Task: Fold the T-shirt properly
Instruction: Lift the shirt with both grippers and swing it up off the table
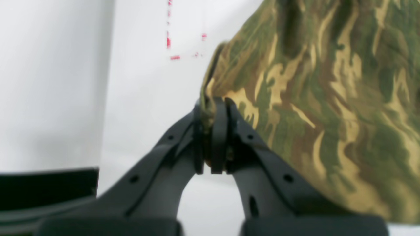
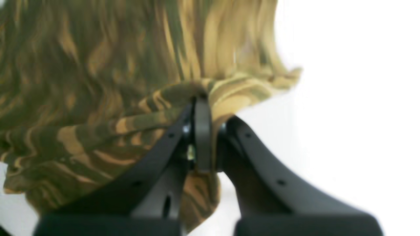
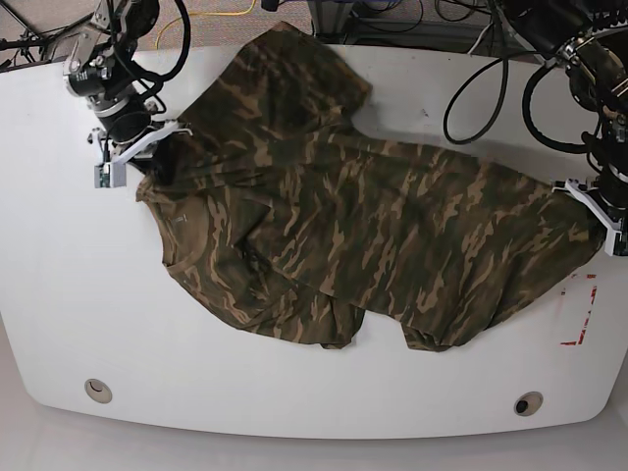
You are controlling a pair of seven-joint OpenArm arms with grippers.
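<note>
The camouflage T-shirt (image 3: 363, 226) hangs rumpled between my two grippers over the white table (image 3: 59, 294), collar end to the left and hem end to the right. My right gripper (image 3: 155, 155) is at the shirt's upper left corner; in the right wrist view it (image 2: 203, 108) is shut on a bunched fold of the T-shirt (image 2: 98, 82). At the far right of the base view my left gripper (image 3: 592, 208) holds the hem edge. Seen from the left wrist, the gripper (image 1: 213, 108) is shut on the T-shirt (image 1: 328, 98), which rises from the jaws.
Red tape marks (image 3: 579, 314) sit on the table near the right edge, also seen as red marks (image 1: 174, 57). Two round holes (image 3: 96, 390) (image 3: 527, 403) lie near the front edge. Cables (image 3: 481, 69) hang at the back right.
</note>
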